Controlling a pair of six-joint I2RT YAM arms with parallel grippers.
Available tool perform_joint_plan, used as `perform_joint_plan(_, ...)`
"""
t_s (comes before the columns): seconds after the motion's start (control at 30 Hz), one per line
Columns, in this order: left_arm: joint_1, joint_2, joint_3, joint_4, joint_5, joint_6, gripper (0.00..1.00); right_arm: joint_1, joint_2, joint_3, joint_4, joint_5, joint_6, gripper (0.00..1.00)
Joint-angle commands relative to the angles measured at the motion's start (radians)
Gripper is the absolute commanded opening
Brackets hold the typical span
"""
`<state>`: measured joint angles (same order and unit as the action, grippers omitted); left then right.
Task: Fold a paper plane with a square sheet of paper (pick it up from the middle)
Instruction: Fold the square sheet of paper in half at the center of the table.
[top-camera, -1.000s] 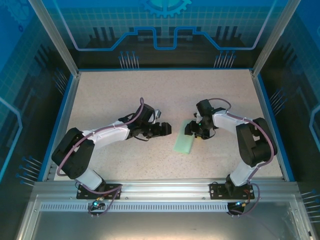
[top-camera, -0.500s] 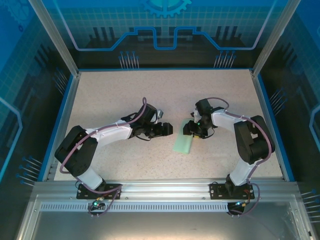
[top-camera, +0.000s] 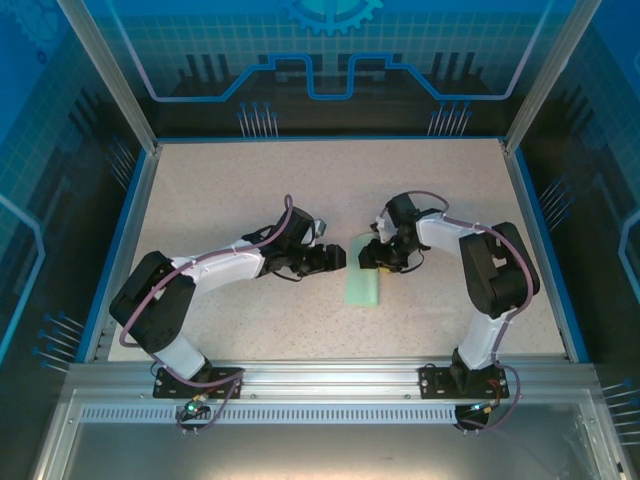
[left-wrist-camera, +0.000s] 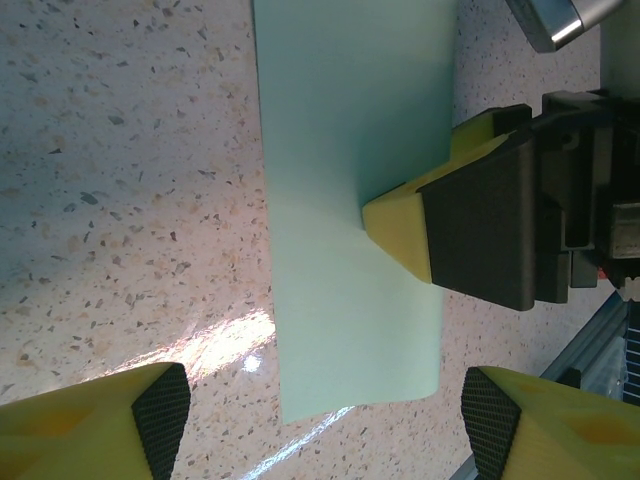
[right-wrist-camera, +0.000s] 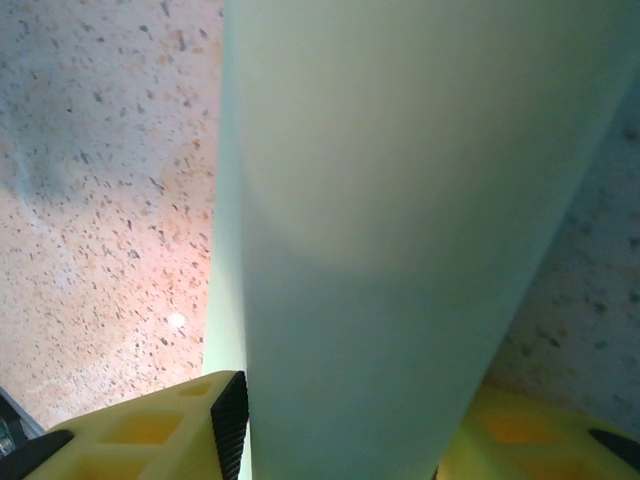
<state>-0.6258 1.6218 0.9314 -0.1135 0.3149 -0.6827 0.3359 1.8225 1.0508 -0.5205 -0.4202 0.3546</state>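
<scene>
Mint-green sheet of paper (top-camera: 362, 282), folded into a strip, lies mid-table, long axis running near to far. Your left gripper (left-wrist-camera: 327, 412) gapes wide beside it. Your right gripper (top-camera: 372, 258) straddles its edge; whether it's clamped, you can't tell.

My square sheet of paper (left-wrist-camera: 350, 200) is thin, smooth and matt. The worktop (left-wrist-camera: 120, 150) looks like speckled stone, polished enough to throw a bright glare. My left gripper (left-wrist-camera: 325, 415) has fingers (left-wrist-camera: 80, 435) of hard yellow plastic with dark, finely textured pads (left-wrist-camera: 165, 420). The near rail (top-camera: 320, 375) is brushed metal.
</scene>
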Motion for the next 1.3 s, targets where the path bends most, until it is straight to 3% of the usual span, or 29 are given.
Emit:
perform_joint_plan(0.0,-0.010,-0.002,0.015,0.009,0.000,-0.020,0.77,0.009,0.023,0.035,-0.047,0.005,-0.031,0.50)
perform_joint_plan(0.27,-0.011,-0.007,0.010,0.006,-0.005,-0.023,0.77,0.009,-0.031,0.016,-0.059,0.137,0.074,0.60)
perform_joint_plan(0.6,-0.011,0.000,0.012,0.005,-0.002,-0.023,0.73,0.026,-0.061,0.016,-0.072,0.182,0.109,0.67)
perform_joint_plan(0.93,-0.011,0.000,0.013,0.006,-0.003,-0.024,0.70,0.036,-0.012,0.061,-0.122,0.103,0.002,0.65)
perform_joint_plan(1.27,-0.011,0.007,0.020,0.009,0.000,-0.028,0.69,0.037,0.012,0.072,-0.133,0.144,0.015,0.65)
